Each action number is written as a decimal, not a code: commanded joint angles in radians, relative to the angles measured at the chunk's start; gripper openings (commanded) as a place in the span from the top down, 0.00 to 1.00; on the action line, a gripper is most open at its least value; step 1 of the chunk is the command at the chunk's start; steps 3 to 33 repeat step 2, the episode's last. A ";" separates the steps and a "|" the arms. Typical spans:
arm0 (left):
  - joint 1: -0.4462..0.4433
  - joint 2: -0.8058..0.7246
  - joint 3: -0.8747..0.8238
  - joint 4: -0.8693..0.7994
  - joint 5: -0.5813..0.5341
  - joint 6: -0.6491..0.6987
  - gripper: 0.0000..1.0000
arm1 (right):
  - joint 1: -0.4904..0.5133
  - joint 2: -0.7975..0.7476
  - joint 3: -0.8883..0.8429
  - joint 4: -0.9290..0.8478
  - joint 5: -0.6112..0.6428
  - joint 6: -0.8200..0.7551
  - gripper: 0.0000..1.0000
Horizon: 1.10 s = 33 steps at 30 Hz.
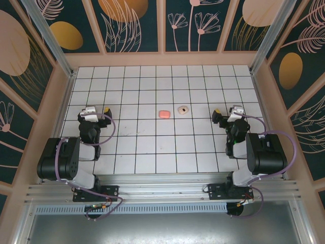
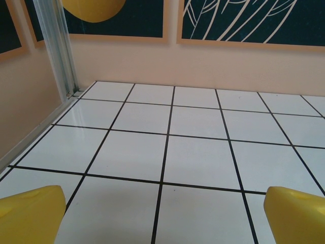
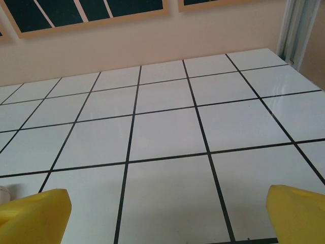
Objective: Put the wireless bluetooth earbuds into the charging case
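Note:
The salmon-pink charging case point(image 1: 164, 114) lies on the white tiled floor near the middle, an even pink seen from above. The earbuds are out of view. My left gripper point(image 1: 95, 109) stands open about four tiles to the left of the case. In the left wrist view its yellow fingertips point(image 2: 30, 213) sit wide apart over bare tile. My right gripper point(image 1: 229, 110) is open to the right of the case, its yellow fingertips point(image 3: 299, 213) also spread wide with nothing between them.
A beige rounded object with a dark hole point(image 1: 182, 109) lies one tile to the right of the case. Peach walls point(image 1: 162, 58) enclose the tiled floor at the back and on both sides. Aluminium posts point(image 2: 61, 51) stand in the back corners.

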 commanded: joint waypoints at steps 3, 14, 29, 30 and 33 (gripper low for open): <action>0.004 -0.004 0.003 0.009 0.018 -0.015 0.01 | -0.003 0.009 0.015 0.018 0.020 0.010 0.01; 0.004 -0.004 0.003 0.009 0.018 -0.015 0.01 | -0.003 0.009 0.015 0.018 0.020 0.010 0.01; 0.004 -0.004 0.003 0.009 0.018 -0.015 0.01 | -0.003 0.009 0.015 0.018 0.020 0.010 0.01; 0.004 -0.004 0.003 0.009 0.018 -0.015 0.01 | -0.003 0.009 0.015 0.018 0.020 0.010 0.01; 0.004 -0.004 0.003 0.009 0.018 -0.015 0.01 | -0.003 0.009 0.015 0.018 0.020 0.010 0.01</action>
